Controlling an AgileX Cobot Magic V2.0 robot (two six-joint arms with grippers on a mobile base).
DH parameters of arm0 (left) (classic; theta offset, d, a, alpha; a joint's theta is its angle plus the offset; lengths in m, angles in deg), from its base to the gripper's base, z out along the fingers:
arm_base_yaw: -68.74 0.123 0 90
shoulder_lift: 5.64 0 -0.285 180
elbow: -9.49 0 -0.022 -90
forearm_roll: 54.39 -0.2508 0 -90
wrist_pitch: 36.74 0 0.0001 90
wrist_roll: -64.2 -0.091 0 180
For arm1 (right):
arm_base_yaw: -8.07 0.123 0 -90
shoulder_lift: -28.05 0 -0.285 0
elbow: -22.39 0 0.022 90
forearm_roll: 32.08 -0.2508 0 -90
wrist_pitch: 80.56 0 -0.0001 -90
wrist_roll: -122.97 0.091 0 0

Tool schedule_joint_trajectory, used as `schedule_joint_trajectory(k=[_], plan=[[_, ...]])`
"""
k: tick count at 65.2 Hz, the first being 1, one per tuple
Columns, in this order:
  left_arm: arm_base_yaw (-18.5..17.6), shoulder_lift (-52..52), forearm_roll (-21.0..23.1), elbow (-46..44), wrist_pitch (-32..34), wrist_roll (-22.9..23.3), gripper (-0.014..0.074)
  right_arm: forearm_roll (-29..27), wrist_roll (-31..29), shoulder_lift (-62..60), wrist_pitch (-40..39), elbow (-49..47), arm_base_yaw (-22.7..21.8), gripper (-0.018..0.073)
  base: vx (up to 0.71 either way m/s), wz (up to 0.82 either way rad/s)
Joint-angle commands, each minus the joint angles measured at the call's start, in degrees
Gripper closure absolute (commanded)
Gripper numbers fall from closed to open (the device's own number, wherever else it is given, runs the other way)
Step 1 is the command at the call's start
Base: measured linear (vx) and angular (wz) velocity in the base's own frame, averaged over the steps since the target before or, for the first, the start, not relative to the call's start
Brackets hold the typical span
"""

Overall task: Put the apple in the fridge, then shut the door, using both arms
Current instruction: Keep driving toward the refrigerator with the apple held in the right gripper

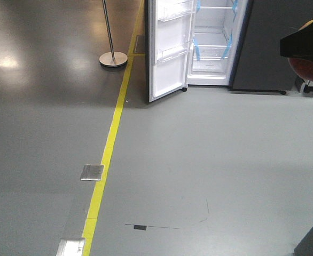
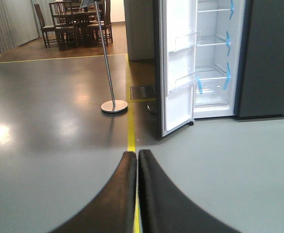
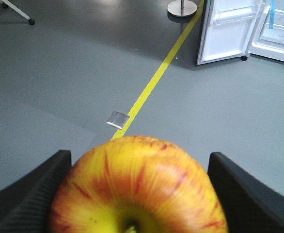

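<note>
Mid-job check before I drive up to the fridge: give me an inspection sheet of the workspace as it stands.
Surface: grey floor; a yellow line runs toward the fridge.
Job's things: apple sits in the right tool; fridge is across the floor, its door stands open, and the visible shelves hold nothing.
Clutter: two metal floor plates by the line; pole stand left of the door.
Tools: left tool shut and empty; right tool shut on the apple.
Cables: nothing seen.
Surroundings: dining table and chairs far behind the stand.
</note>
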Motion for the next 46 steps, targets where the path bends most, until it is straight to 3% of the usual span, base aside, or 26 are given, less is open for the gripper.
schedule_joint_trajectory(k=[1,46], plan=[[0.04,0.94,0.06,0.88,4.09,0.36,0.0604,-1.46,-0.35,-1.17,-3.82,-1.68,-0.24,0.0381,0.16,0.04],[0.04,0.94,0.06,0.88,4.09,0.36,0.0604,-1.46,-0.35,-1.17,-3.82,-1.68,-0.24,0.0381,0.16,0.02]])
